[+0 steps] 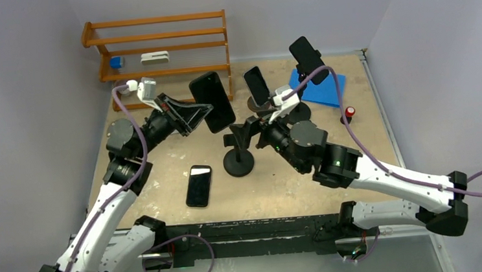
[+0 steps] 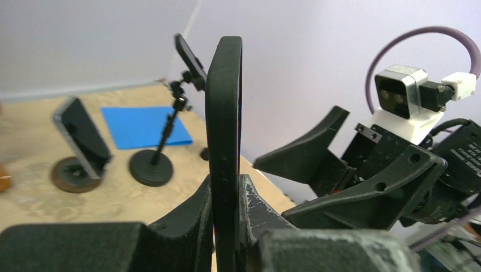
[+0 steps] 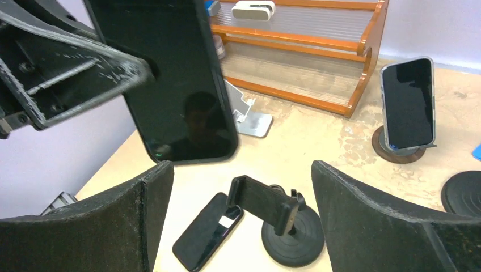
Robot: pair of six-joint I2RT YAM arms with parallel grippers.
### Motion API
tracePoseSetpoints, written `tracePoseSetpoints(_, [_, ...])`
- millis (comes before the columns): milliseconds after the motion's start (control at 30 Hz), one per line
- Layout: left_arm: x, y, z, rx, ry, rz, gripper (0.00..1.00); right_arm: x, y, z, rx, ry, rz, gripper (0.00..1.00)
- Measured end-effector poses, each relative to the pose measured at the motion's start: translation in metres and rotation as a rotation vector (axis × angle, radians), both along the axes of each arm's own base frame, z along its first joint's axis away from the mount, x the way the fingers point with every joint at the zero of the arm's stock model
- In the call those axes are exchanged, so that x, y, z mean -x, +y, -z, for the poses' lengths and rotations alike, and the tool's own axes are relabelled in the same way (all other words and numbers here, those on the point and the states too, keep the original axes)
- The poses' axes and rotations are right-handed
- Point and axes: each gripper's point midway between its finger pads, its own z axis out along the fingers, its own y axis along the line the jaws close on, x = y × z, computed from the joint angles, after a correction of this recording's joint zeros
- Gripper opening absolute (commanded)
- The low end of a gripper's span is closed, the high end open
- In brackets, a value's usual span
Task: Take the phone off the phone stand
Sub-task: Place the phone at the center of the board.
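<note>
My left gripper (image 1: 205,113) is shut on a large black phone (image 1: 213,101) and holds it upright in the air, left of and above the stand. The left wrist view shows the phone edge-on (image 2: 224,113), pinched between the fingers (image 2: 255,204). The black clamp stand (image 1: 238,156) on its round base is empty; it shows in the right wrist view (image 3: 272,204). My right gripper (image 1: 241,131) is open and empty just above the stand's clamp, its jaws wide apart (image 3: 241,170). The held phone fills the upper left of the right wrist view (image 3: 170,85).
A second black phone (image 1: 199,185) lies flat on the table left of the stand. A phone leans on a brown round stand (image 1: 257,86), another sits on a tall stand (image 1: 307,56). A blue mat (image 1: 322,90), a red knob (image 1: 349,111) and a wooden rack (image 1: 160,45) stand behind.
</note>
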Motion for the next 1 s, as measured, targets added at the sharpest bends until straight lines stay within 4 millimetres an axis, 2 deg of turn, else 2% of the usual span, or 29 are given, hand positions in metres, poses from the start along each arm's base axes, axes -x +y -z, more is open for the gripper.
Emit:
tracePoseSetpoints(67, [0.002,0.009,-0.003,-0.021,-0.023,-0.055,0.00,0.004,-0.007,0.001,-0.007,-0.002,-0.005,0.85])
tracePoseSetpoints(167, [0.005,0.023,-0.003,-0.072,-0.033,-0.133,0.00,0.007,-0.011,0.015,0.005,0.016,-0.009,0.79])
tracePoseSetpoints(300, [0.012,0.042,0.013,-0.159,-0.004,-0.223,0.00,0.007,-0.009,0.045,0.055,0.061,-0.008,0.76])
tracePoseSetpoints(467, [0.020,0.057,0.056,-0.293,0.109,-0.269,0.00,0.006,-0.011,0.073,0.091,0.103,0.002,0.68])
tracePoseSetpoints(700, [0.033,0.053,0.129,-0.457,0.374,-0.175,0.00,-0.008,-0.019,0.079,0.074,0.133,0.058,0.66])
tracePoseSetpoints(933, [0.046,0.042,0.201,-0.534,0.738,-0.062,0.00,-0.006,-0.028,0.080,0.045,0.133,0.078,0.68])
tracePoseSetpoints(1000, [0.048,0.042,0.216,-0.545,0.805,-0.058,0.00,-0.004,-0.032,0.077,0.031,0.128,0.081,0.68])
